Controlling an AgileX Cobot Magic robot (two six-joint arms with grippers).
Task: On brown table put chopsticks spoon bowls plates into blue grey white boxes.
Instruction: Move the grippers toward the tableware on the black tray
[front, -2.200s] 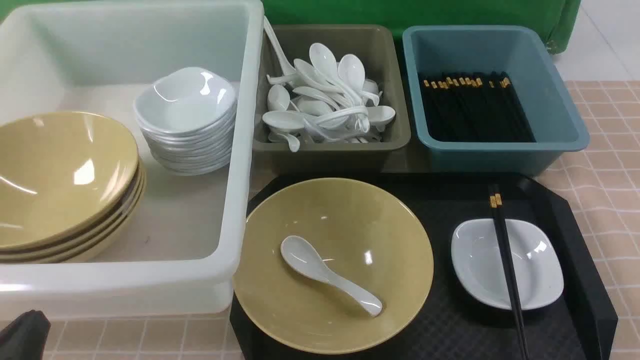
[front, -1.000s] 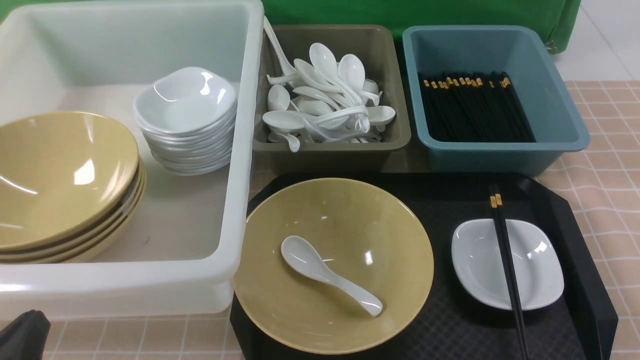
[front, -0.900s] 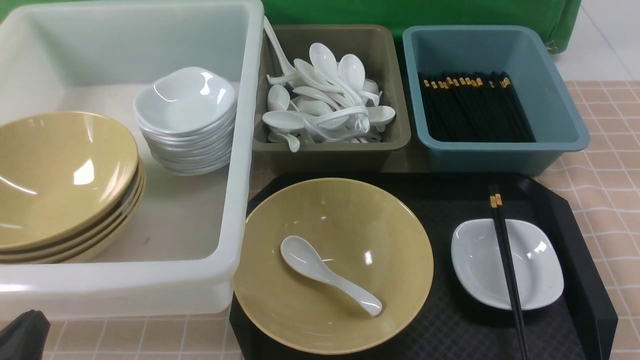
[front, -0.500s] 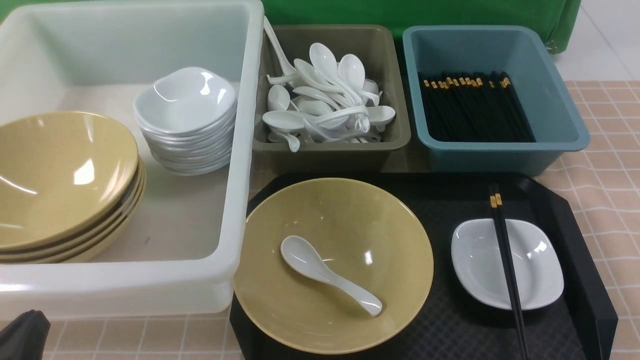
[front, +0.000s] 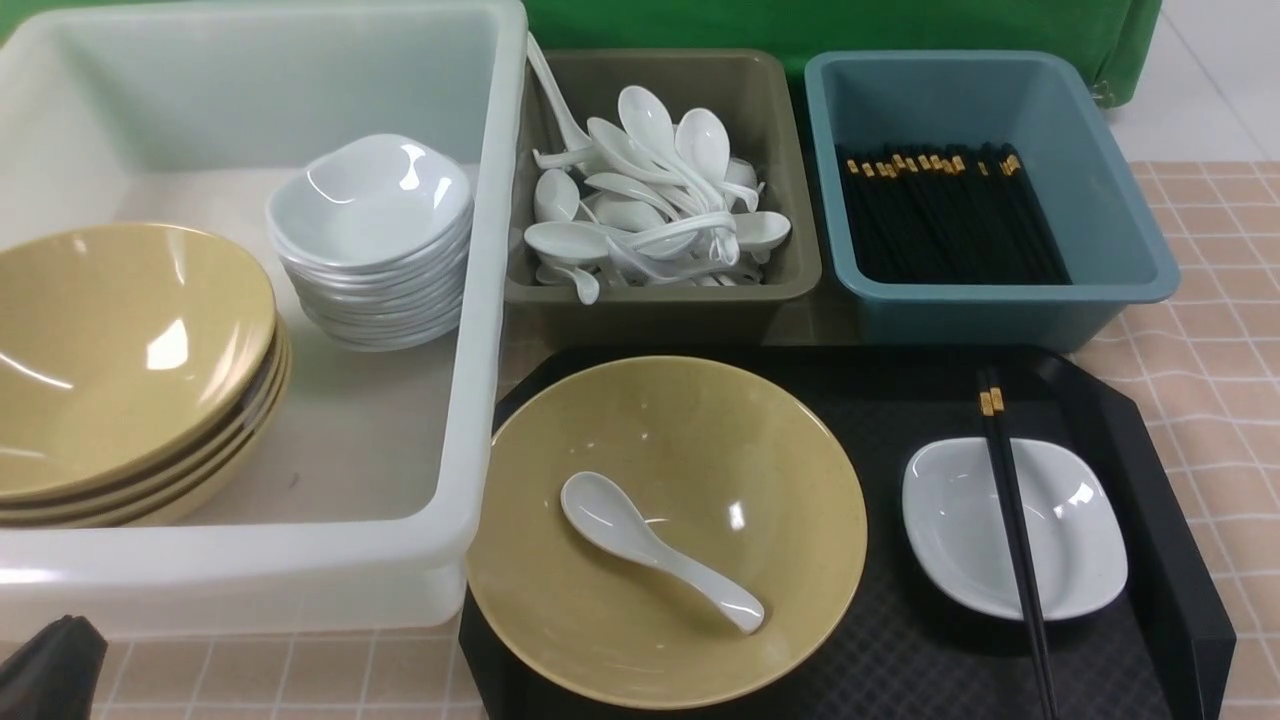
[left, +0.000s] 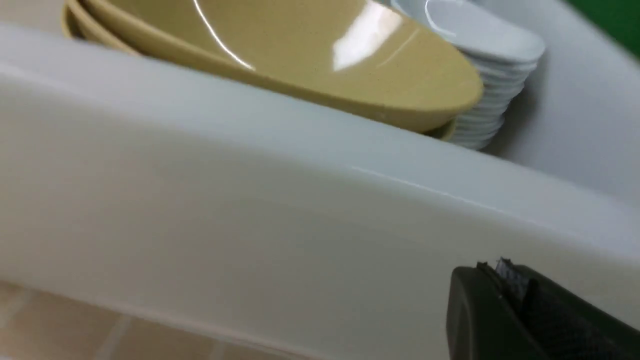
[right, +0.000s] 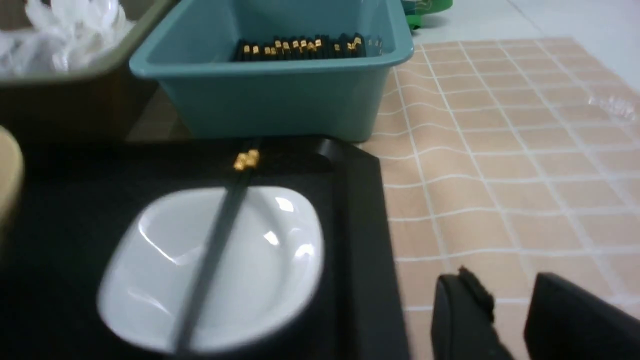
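On the black tray (front: 900, 660) sit a yellow bowl (front: 760, 470) holding a white spoon (front: 655, 550) and a small white plate (front: 960, 530) with black chopsticks (front: 1015, 530) laid across it. The white box (front: 480, 300) holds stacked yellow bowls (front: 120, 350) and white plates (front: 370, 200). The grey box (front: 660, 300) is full of spoons, and the blue box (front: 1000, 300) holds chopsticks. My left gripper (left: 500, 267) is shut and empty, low against the white box's near wall (left: 250, 200). My right gripper (right: 502, 280) is open and empty over the tablecloth, beside the tray's right edge (right: 360, 210).
A checked brown tablecloth (front: 1210, 260) covers the table right of the tray and the blue box (right: 270, 100). A green backdrop (front: 800, 25) stands behind the boxes. The grey and blue boxes stand side by side, close behind the tray.
The left gripper's tip at the bottom left of the front view has shifted very slightly. Nothing else has moved.
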